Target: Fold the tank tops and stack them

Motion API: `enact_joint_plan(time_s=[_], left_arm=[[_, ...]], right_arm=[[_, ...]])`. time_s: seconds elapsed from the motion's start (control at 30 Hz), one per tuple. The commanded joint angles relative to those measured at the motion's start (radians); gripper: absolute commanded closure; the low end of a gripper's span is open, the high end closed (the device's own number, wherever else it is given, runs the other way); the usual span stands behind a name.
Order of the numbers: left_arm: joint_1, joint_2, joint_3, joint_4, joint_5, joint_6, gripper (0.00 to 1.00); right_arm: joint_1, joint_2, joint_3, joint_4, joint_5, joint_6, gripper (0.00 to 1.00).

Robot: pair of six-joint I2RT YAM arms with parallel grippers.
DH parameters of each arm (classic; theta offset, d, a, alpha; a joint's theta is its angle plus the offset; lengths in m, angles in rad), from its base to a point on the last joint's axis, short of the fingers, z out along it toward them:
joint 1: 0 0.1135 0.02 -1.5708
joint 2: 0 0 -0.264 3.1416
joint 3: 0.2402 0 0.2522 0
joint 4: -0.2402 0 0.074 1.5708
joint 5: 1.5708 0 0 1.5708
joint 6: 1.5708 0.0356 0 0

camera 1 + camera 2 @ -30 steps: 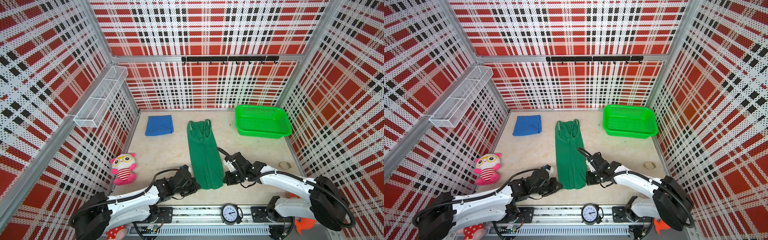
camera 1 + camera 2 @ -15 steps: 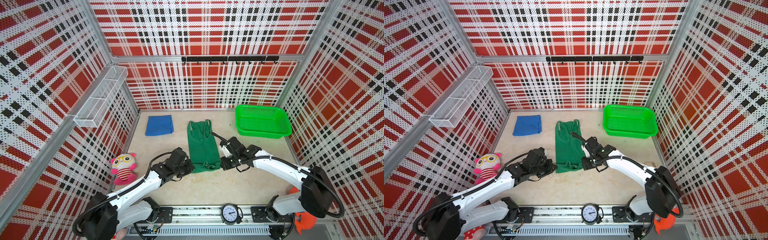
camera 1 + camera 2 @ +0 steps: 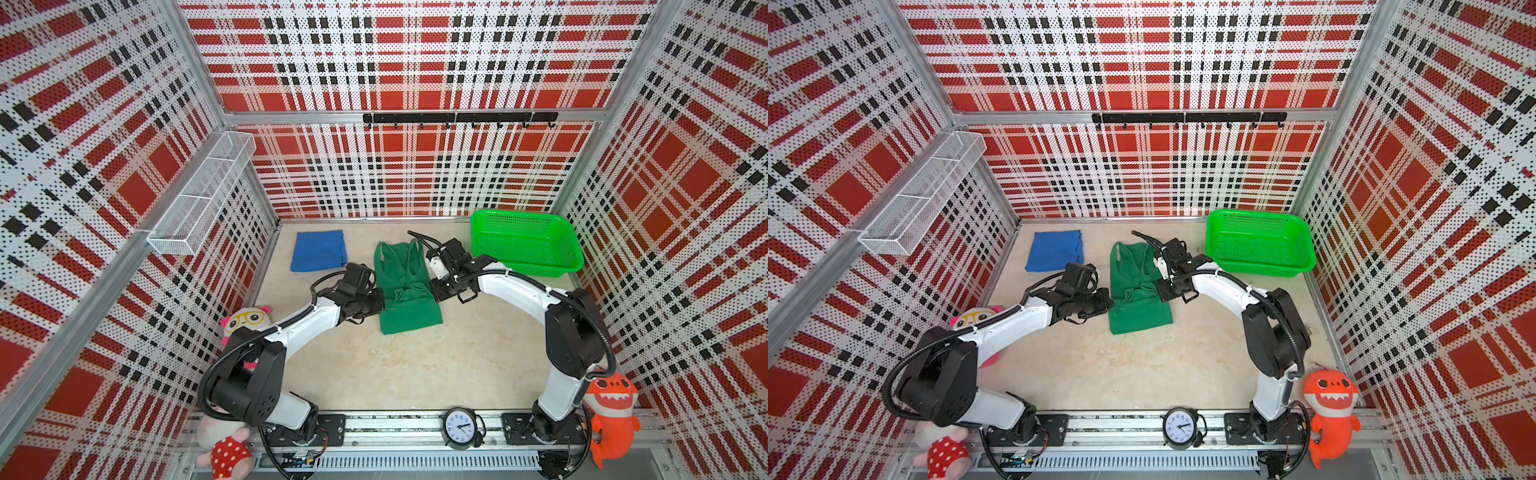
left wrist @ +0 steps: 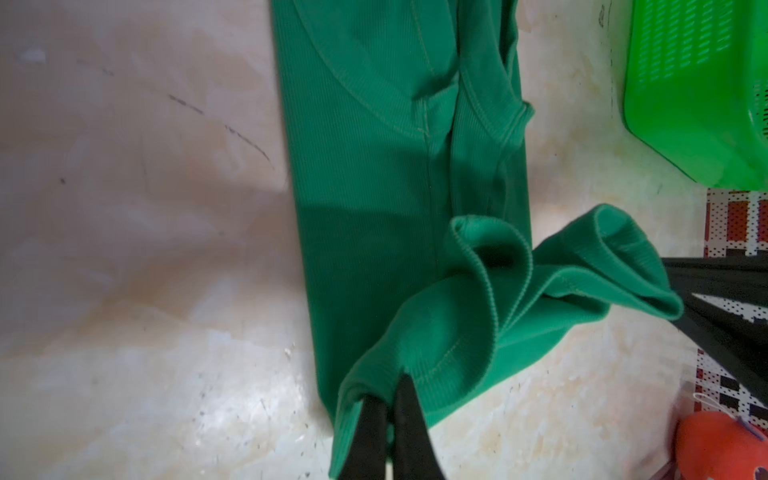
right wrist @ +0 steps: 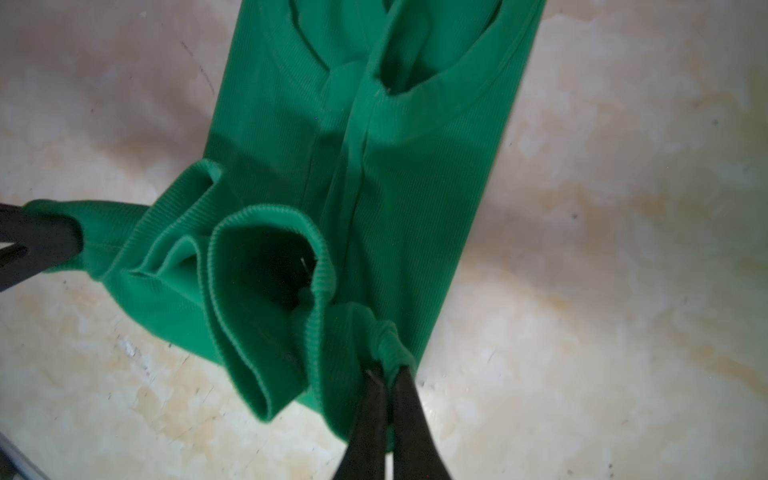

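The dark green tank top [image 3: 409,316] lies lengthwise mid-table, straps toward the back wall, in both top views [image 3: 1138,320]. Its front part is doubled back over itself. My left gripper [image 3: 384,303] [image 3: 1112,302] is shut on the hem's left corner, and the left wrist view shows its black fingers pinching the ribbed green cloth [image 4: 374,166] at the gripper [image 4: 388,388]. My right gripper [image 3: 432,293] [image 3: 1160,293] is shut on the right corner, bunched at the gripper [image 5: 386,374] above the green tank top [image 5: 395,166]. The hem sags between them. The folded blue tank top [image 3: 319,250] [image 3: 1054,249] lies at the back left.
A bright green mesh basket [image 3: 528,268] [image 3: 1262,266] stands at the back right, close to my right arm. A pink plush [image 3: 247,320] sits by the left wall, an orange plush [image 3: 611,403] and a clock [image 3: 460,428] at the front rail. A wire shelf [image 3: 203,195] hangs on the left wall.
Both grippers have carried the green tank top's hem from the front of the table back toward the straps, doubling the cloth over itself. The blue tank top has not moved.
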Motion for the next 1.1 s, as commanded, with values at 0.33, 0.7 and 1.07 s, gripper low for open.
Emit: enact_joint_plan(time_s=[0.33, 0.7, 1.07], left_arm=[[0.146, 0.307, 0.256, 0.183, 0.094, 0.141, 0.55], [0.12, 0.129, 0.143, 0.19, 0.032, 0.094, 0.51], [-0.039, 0.145, -0.115, 0.463, 0.012, -0.125, 0.63]], right_arm=[[-0.097, 0.24, 0.279, 0.055, -0.03, -0.055, 0.64], [-0.098, 0.034, 0.074, 0.121, 0.003, -0.003, 0.56], [-0.031, 0.061, -0.131, 0.271, -0.043, 0.106, 0.7]])
